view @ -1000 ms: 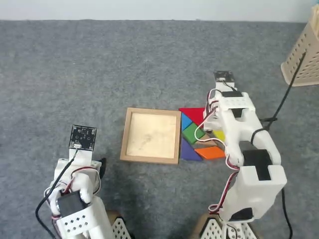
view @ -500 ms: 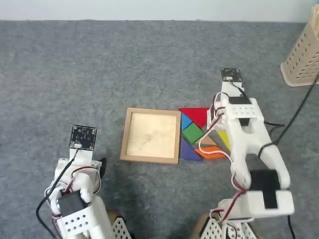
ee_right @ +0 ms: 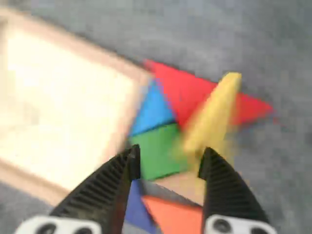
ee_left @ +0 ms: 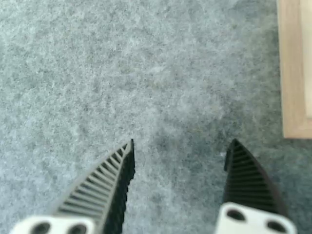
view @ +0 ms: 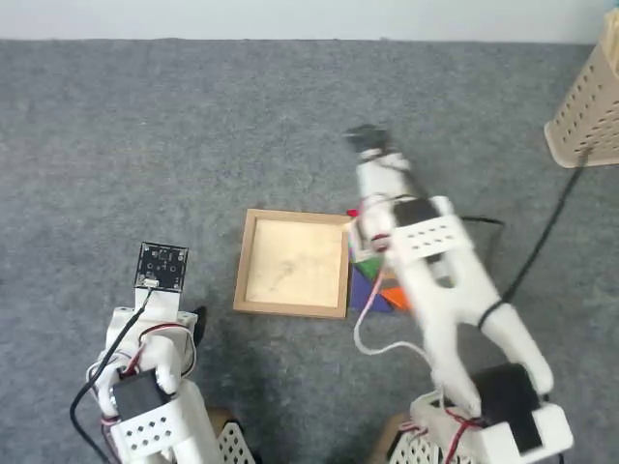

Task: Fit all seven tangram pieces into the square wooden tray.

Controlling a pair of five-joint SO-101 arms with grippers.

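Observation:
The square wooden tray (view: 295,263) lies empty on the grey carpet; its corner shows as tray (ee_right: 58,107). Coloured tangram pieces lie packed against its right side: red (ee_right: 187,92), blue (ee_right: 153,112), green (ee_right: 158,151), orange (ee_right: 173,214). A yellow piece (ee_right: 212,114) stands tilted over the red one, its lower end close to one fingertip; I cannot tell if they touch. My right gripper (ee_right: 168,151) hovers open above the green piece. The right arm (view: 416,242) covers most pieces from above. My left gripper (ee_left: 180,146) is open over bare carpet, left of the tray's edge (ee_left: 292,73).
A cream slotted basket (view: 590,106) stands at the far right back. A black cable (view: 542,232) runs from it toward the right arm. Open carpet lies behind and left of the tray.
The right arm has swung left, from over the pieces' right side to over their middle by the tray. The yellow piece now stands tilted over the red one. The left arm has kept still.

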